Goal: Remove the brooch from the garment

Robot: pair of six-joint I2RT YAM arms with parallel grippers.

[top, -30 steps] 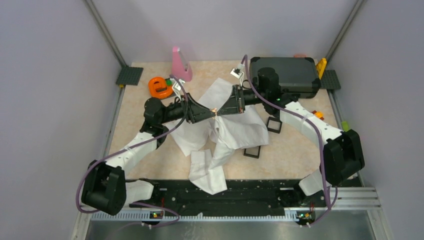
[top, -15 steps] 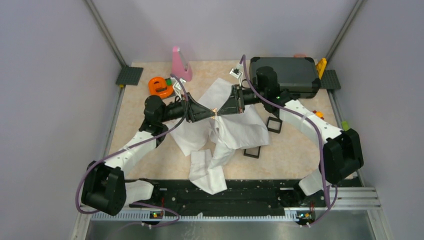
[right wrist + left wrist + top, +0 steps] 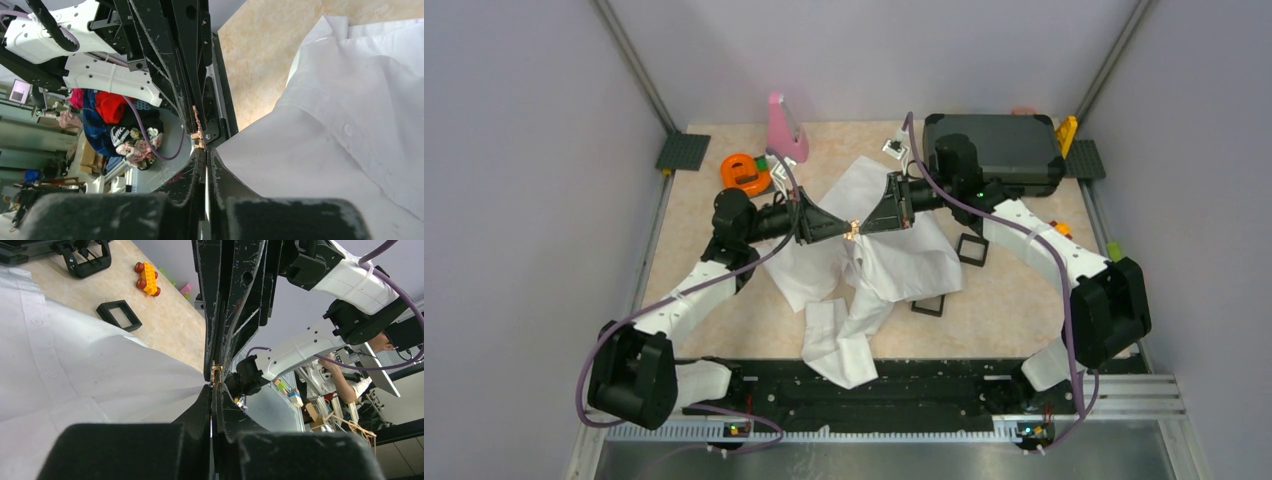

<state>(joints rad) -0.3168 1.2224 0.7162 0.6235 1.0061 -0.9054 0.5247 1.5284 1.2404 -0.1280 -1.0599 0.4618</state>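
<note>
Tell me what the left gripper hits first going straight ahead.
The left gripper would meet the brooch almost at once, then the right gripper facing it tip to tip; depth is unclear.

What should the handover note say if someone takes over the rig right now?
Left gripper: shut, its tip at the brooch.
Right gripper: shut, tip to tip with the left one.
Garment: crumpled mid-table, with cloth running up to both tips.
Done: both grippers are at the brooch.
Left: the brooch is not yet off. I cannot tell which gripper pinches the brooch and which the cloth. Work it free of the garment.
</note>
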